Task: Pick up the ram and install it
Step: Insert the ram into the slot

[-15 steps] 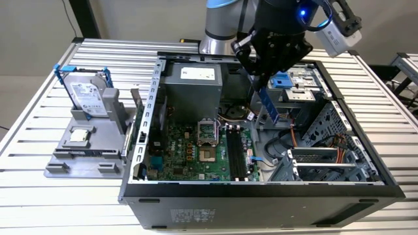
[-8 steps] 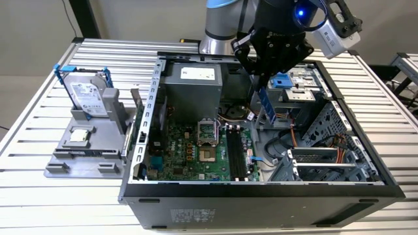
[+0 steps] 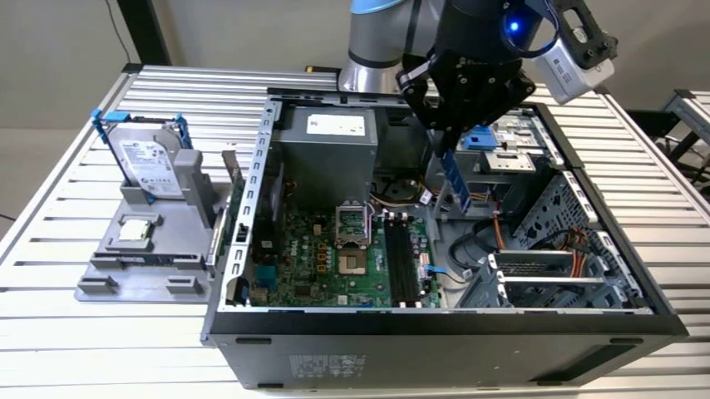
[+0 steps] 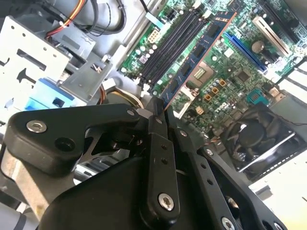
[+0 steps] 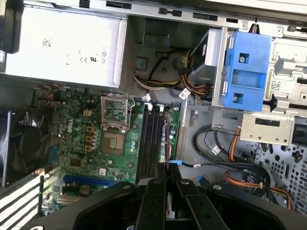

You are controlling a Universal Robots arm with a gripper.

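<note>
- One slatted metal desk (image 3: 66, 324).
- One open computer case (image 3: 444, 328) on it.
- One green motherboard (image 3: 322, 266) inside the case, with one processor socket (image 3: 352, 224).
- Four black memory slots (image 5: 153, 139), side by side on the board.
- One long blue expansion slot (image 4: 242, 50).
- One ram (image 3: 453, 179), gripped by the one pincer (image 3: 450, 143).
- One silver power supply (image 3: 327, 137).
- One black fan (image 4: 254, 136).
- One blue drive bracket (image 5: 247, 72).
- One grey holder (image 3: 133, 270) beside the case, carrying one hard drive (image 3: 145, 158) in a blue frame and one square processor chip (image 3: 135, 230).
</note>
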